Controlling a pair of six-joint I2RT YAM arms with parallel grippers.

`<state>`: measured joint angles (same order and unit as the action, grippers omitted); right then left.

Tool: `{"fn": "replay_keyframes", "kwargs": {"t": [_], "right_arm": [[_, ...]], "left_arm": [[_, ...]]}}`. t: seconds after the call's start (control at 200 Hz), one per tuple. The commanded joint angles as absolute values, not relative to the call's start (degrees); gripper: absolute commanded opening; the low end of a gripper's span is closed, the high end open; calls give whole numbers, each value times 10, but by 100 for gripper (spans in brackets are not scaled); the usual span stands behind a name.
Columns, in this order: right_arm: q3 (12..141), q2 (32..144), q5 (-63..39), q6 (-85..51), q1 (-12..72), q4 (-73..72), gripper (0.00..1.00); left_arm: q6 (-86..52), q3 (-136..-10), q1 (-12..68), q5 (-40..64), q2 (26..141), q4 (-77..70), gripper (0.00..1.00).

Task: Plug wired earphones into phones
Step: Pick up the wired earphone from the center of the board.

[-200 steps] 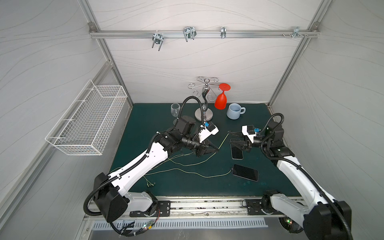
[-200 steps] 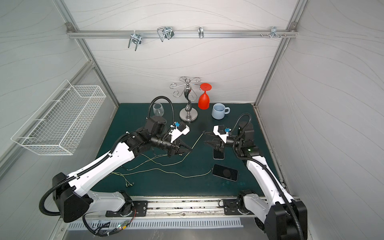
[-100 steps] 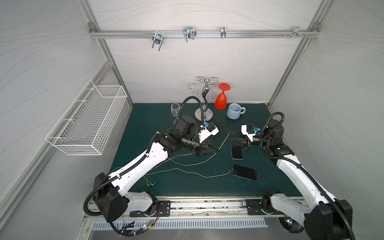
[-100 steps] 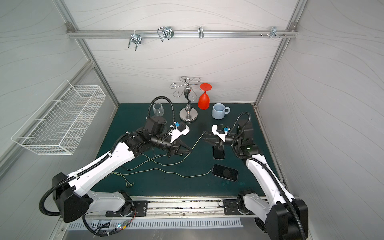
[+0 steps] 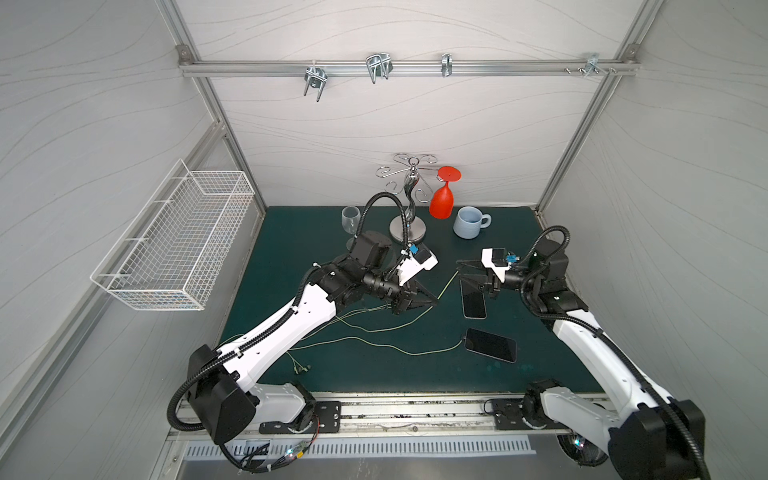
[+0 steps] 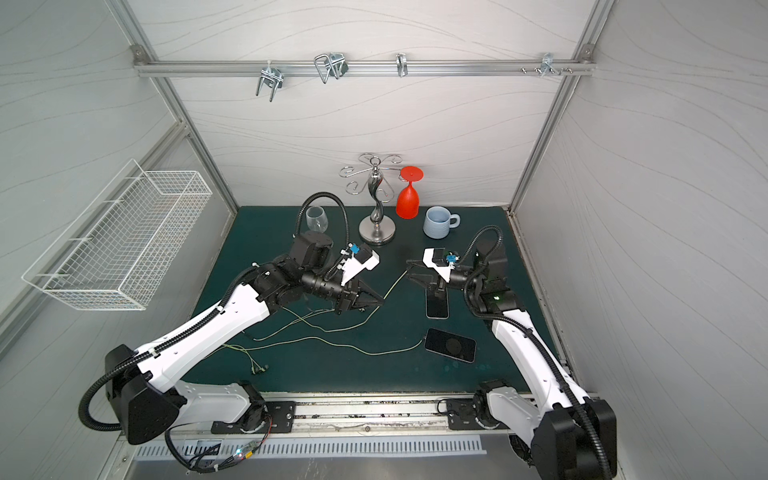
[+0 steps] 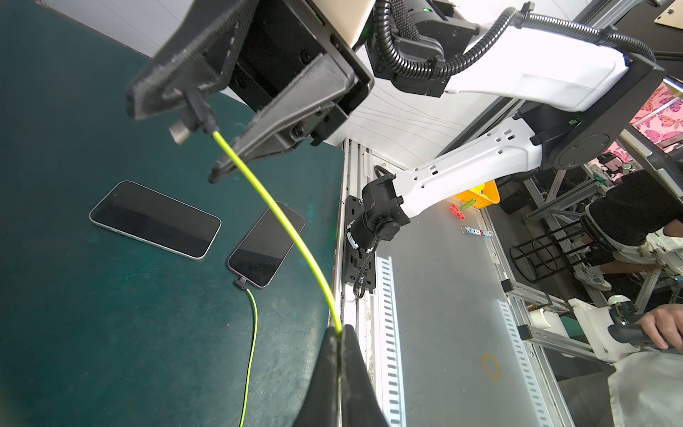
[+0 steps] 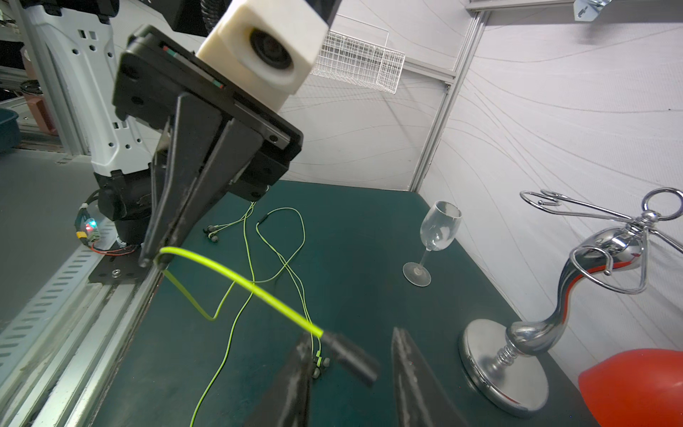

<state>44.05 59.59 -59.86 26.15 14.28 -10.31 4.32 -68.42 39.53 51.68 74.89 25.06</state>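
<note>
- Left wrist view: the left gripper (image 7: 338,332) is clamped tight on a yellow-green earphone cable (image 7: 273,207). Its two fingers are pressed together, and the cable leaves them right at the tips.
- From there the cable rises through the air to its dark plug (image 7: 197,114), which sits between the fingers of the right gripper (image 7: 173,142).
- Right wrist view: the right gripper's jaws stand partly apart. The plug lies close to one finger with a clear gap to the other, so it is not squeezed.
- In both top views the two grippers face each other above the green mat (image 5: 291,249), tips apart, with the cable bridging them.
- The first phone (image 5: 473,301) lies flat, screen up, with nothing plugged into it. Its far end is under the right gripper.
- The second phone (image 5: 490,345) lies just beside it, nearer the front edge. A second cable (image 7: 254,332) is plugged into its end.
- That second cable trails across the mat toward the left arm's base, ending in earbuds (image 5: 301,368).
- At the back stand a wine glass (image 5: 350,216), a chrome rack (image 5: 409,199) with a red glass (image 5: 441,203) hung upside down, and a blue mug (image 5: 467,222).
</note>
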Motion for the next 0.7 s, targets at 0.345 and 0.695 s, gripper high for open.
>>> {"fn": "replay_keyframes", "kwargs": {"t": [0.345, 0.695], "right_arm": [[440, 599, -638, 273, 146, -109, 34], [442, 588, -644, 297, 147, -72, 12]], "left_arm": [[48, -709, 396, 530, 751, 247, 0], [62, -710, 396, 511, 752, 252, 0]]}}
